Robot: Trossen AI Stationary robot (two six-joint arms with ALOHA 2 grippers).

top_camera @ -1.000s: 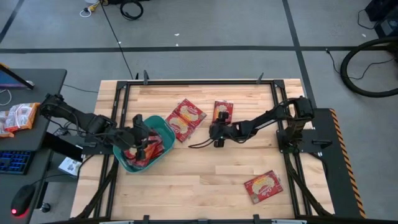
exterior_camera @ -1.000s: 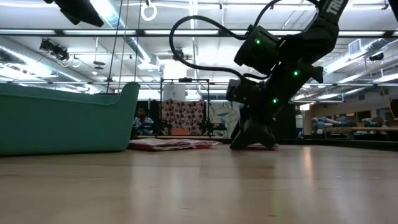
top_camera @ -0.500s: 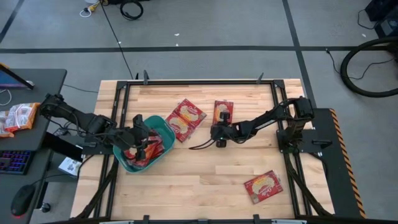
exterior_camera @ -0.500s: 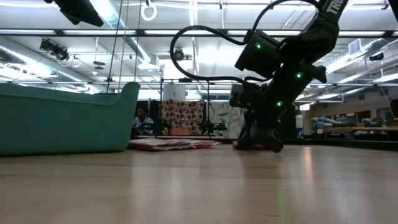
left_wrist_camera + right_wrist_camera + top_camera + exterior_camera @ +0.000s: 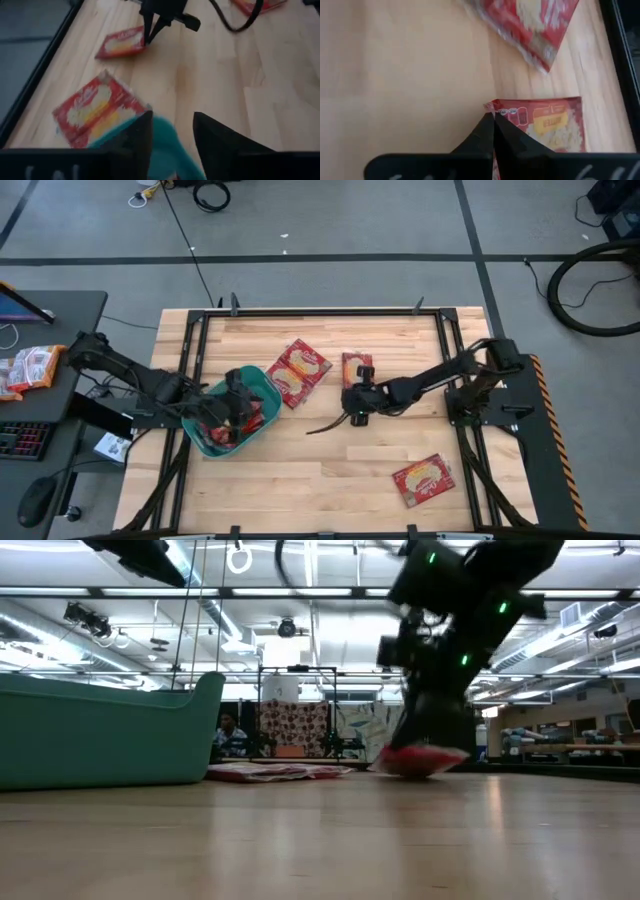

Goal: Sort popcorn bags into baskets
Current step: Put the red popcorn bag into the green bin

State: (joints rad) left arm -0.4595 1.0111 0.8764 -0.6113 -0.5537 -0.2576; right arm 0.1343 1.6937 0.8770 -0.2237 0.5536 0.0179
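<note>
While my right gripper (image 5: pixel 493 121) sits with its fingers pressed together on the corner of a popcorn bag (image 5: pixel 547 124), I can see in the right wrist view that the flat red packet has a glossy, crinkled skin and a cream-yellow panel. From above, that pinched packet (image 5: pixel 355 366) lies near the middle of the pale planked wooden table (image 5: pixel 330 470), with its near edge under the right gripper (image 5: pixel 357 396). At table height its red edge (image 5: pixel 420 760) looks lifted slightly off the wood beneath the dark fingers.

I count three more places with packets on the table. A square-looking pair of overlapping bags (image 5: pixel 298 370) lies tilted just beside the basket, and a single bag lies well apart toward the near right corner. More red packets (image 5: pixel 235 425) lie inside the basket; I cannot count those.

I see one basket (image 5: pixel 262 380), a smooth teal-green plastic tub with rounded corners and a raised rim, at the left side of the table.

My left gripper (image 5: pixel 232 402) hangs over the basket. In the left wrist view its two dark fingers (image 5: pixel 137 137) stand apart with only the teal rim (image 5: pixel 167 132) showing between them; I cannot tell whether it holds anything. Off the table to the left, more packets (image 5: pixel 28 370) rest on a dark desk (image 5: pixel 70 310).
</note>
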